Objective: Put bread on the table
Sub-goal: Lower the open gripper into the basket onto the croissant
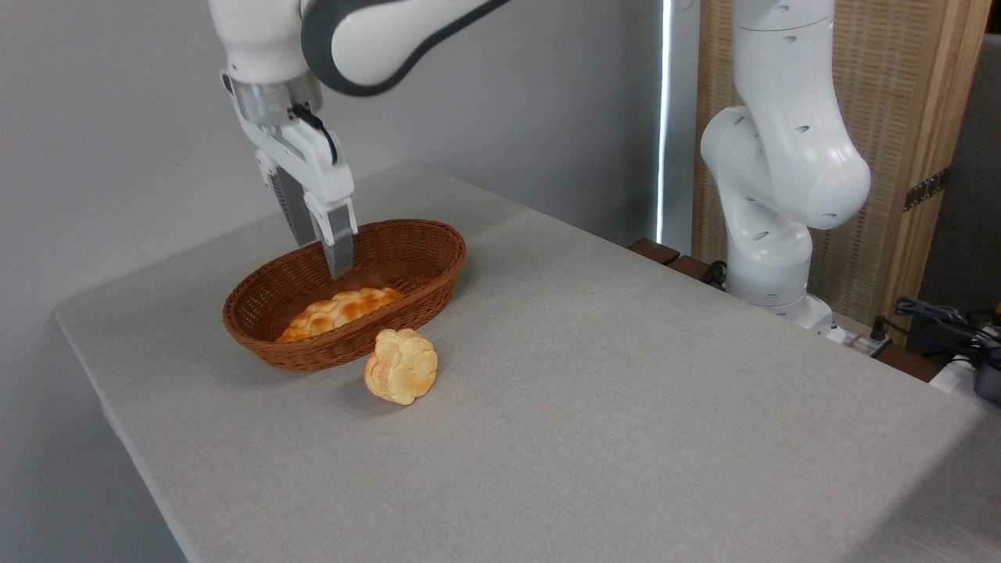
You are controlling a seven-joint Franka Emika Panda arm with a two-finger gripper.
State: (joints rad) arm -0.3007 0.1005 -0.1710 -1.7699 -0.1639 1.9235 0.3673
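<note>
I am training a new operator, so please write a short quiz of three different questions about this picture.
1. True or false: the braided bread lies inside the basket.
2. What lies on the table just in front of the basket?
A. a knife
B. a small flower-shaped bun
C. a cup
3. Fill in: the hand hangs over the basket and holds ____.

Key: 1 true; 2 B; 3 nothing.
</note>
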